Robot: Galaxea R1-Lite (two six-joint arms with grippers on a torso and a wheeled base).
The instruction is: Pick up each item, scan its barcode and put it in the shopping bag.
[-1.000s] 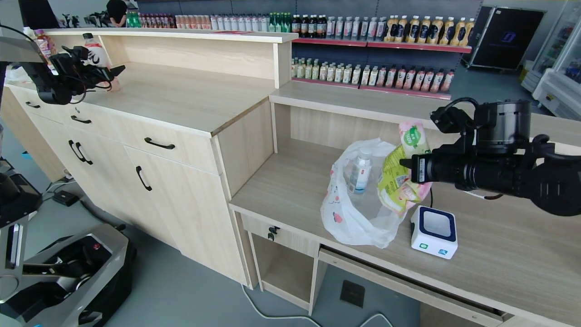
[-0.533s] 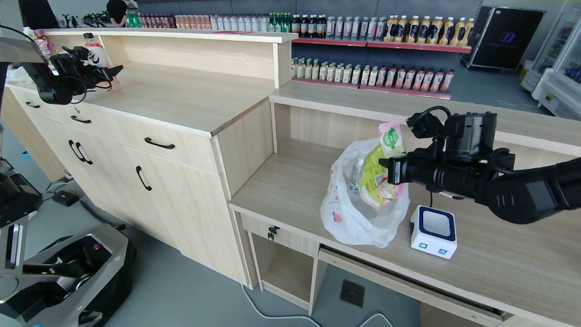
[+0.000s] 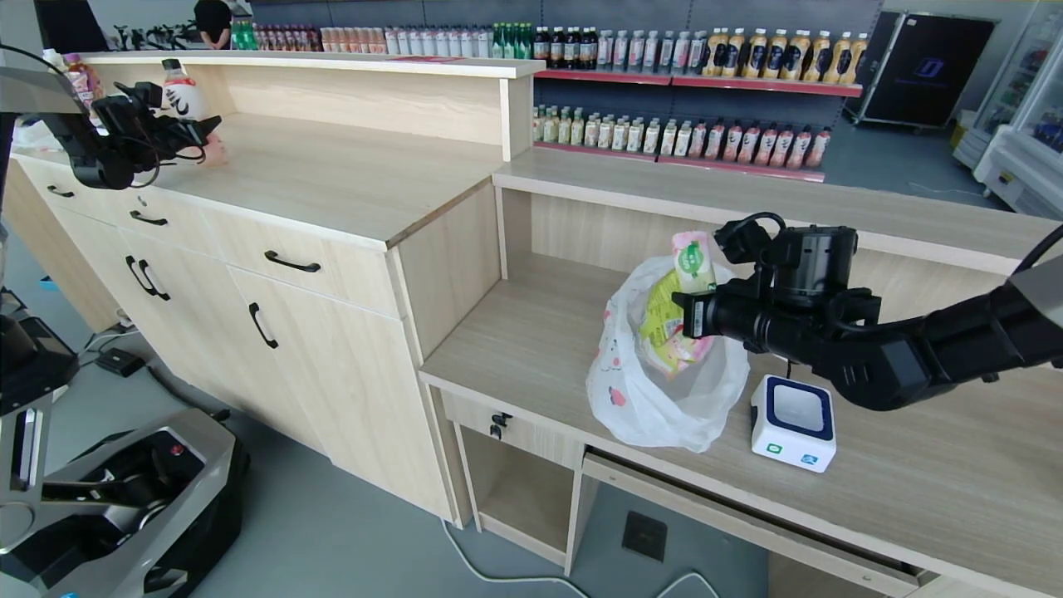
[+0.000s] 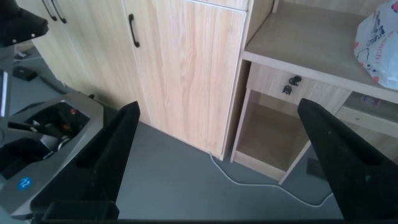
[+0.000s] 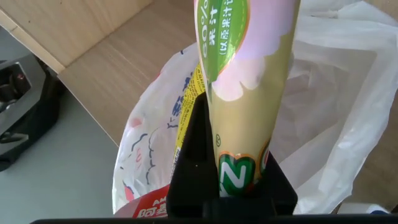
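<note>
My right gripper (image 3: pixel 693 314) is shut on a green, yellow and pink snack packet (image 3: pixel 683 286), holding it upright over the mouth of the white plastic shopping bag (image 3: pixel 664 403) on the low desk. In the right wrist view the packet (image 5: pixel 249 93) stands between the black fingers (image 5: pixel 199 162), with the bag (image 5: pixel 348 106) open below it. A white barcode scanner (image 3: pixel 793 423) with a dark top sits just right of the bag. My left gripper (image 3: pixel 199 134) is open over the floor in front of the cupboards, outside the head view; its fingers (image 4: pixel 106 155) hold nothing.
The high counter (image 3: pixel 332 174) with drawers and cupboard doors fills the left. The low desk (image 3: pixel 913 482) has free surface to the right of the scanner. Shelves of bottled drinks (image 3: pixel 681 137) line the back wall. The bag's edge (image 4: pixel 379 37) appears in the left wrist view.
My right gripper has carried the snack packet leftwards, from above the scanner to over the bag's mouth, and a little lower. The left arm has barely moved.
</note>
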